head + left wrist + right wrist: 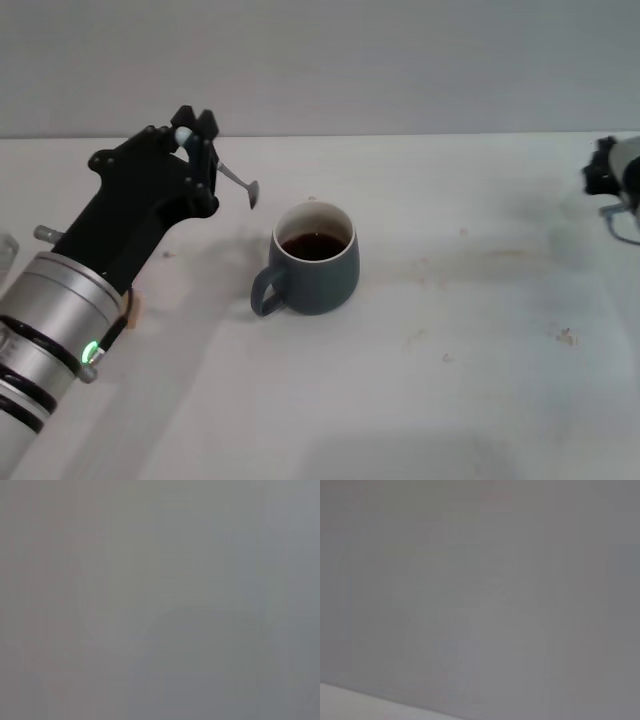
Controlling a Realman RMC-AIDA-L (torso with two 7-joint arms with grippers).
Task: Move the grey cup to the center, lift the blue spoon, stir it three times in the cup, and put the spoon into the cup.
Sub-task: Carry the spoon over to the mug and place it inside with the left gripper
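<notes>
Above the worktop point(450, 380), left of the grey cup point(315, 258), the left gripper point(196, 138) has its jaws clamped on the blue spoon point(236, 180). Right gripper point(606, 180) parked at the far right edge; jaw state cannot be told. No legible markings.

Blue spoon point(232, 176): handle mostly buried inside the left gripper point(193, 135), only a pale tip and the metal bowl poke out, so can't see how the fingers sit on it. Right gripper point(607, 180) is chopped off by the head view's edge, open or closed can't be told; a clear thing point(5, 250) at the opposite edge is cut off too, no telling what it is. Both wrist views give just flat grey blur, w/ a pale strip in one corner of the right one, nothing identifiable.
</notes>
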